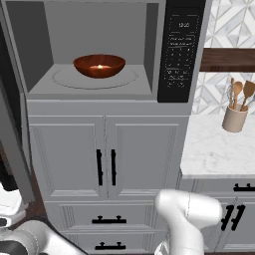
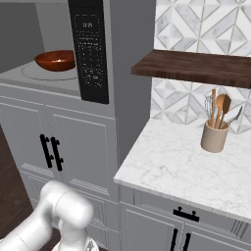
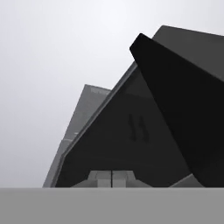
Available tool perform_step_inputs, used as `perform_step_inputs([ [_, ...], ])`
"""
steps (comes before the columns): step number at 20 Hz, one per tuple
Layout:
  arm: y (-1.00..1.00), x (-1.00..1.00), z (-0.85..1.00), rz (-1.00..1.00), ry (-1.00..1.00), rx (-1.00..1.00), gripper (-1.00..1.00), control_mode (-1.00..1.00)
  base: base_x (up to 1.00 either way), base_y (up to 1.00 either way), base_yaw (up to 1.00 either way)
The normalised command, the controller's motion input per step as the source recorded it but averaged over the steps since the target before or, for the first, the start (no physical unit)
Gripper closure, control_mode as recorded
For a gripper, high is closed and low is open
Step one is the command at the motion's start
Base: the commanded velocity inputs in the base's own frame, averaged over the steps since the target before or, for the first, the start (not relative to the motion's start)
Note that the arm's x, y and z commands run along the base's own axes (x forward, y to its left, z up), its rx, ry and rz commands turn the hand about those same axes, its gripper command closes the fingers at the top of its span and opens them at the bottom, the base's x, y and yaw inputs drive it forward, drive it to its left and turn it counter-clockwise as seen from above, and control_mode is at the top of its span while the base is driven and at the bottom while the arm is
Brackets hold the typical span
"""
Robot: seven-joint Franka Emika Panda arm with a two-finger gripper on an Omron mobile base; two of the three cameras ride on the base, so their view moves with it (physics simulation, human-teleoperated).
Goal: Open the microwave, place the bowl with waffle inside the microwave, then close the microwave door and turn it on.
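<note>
The microwave (image 1: 99, 30) stands open, its black keypad panel (image 1: 182, 50) on the right side. Inside, the reddish-brown bowl (image 1: 99, 65) rests upright on the round turntable (image 1: 64, 79), with the small tan waffle (image 1: 101, 66) in its middle. The bowl (image 2: 55, 60) also shows beside the keypad panel (image 2: 90, 54) in the right base view. The microwave door (image 1: 12, 144) is swung out to the left, edge-on. In the hand view my gripper (image 3: 112, 177) is shut with nothing in it, close up against the door's dark glass (image 3: 131, 144) and beside a black strip (image 3: 183, 109).
Grey cabinet doors with black handles (image 1: 106, 167) sit under the microwave. To the right lies a marble counter (image 2: 181, 166) with a beige utensil cup (image 2: 214, 136) holding wooden spoons, under a dark wooden shelf (image 2: 196, 66). My white arm's elbow (image 1: 189, 209) is low in front of the drawers.
</note>
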Motion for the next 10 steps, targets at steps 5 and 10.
perform_step_inputs([
  [5,-0.73,-0.04,0.78,0.04,-0.05,0.40,1.00,-1.00,0.00,0.00,0.00],
  [10,-0.99,0.00,0.72,0.04,0.01,0.45,1.00,-1.00,0.00,0.00,0.00],
])
